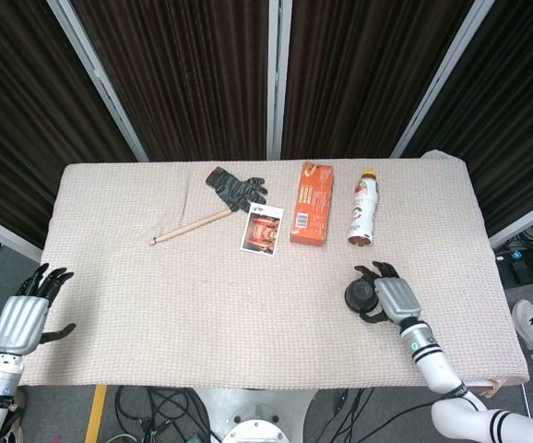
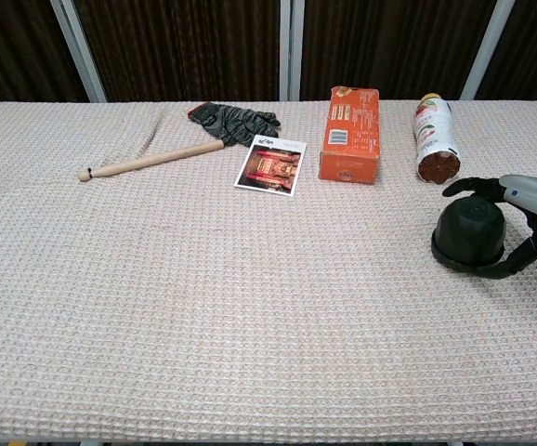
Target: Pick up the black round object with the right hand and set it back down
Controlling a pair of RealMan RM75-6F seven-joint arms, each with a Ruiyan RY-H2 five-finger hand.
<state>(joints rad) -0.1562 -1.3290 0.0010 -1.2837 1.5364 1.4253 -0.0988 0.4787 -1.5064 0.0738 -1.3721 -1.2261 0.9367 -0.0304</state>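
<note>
The black round object (image 1: 359, 295) (image 2: 470, 237) stands on the cloth-covered table (image 1: 202, 305) near its front right. My right hand (image 1: 391, 297) (image 2: 533, 200) lies right beside it, fingers spread around it. The fingers sit just behind the object with a small gap, and the thumb curves along its base. My left hand (image 1: 27, 318) hangs off the table's front left corner, fingers apart and empty; the chest view does not show it.
Along the back of the table lie a grey glove (image 1: 237, 189), a wooden stick (image 1: 191, 225), a picture card (image 1: 262, 230), an orange box (image 1: 312, 203) and a bottle on its side (image 1: 363, 208). The bottle is the closest to the black object.
</note>
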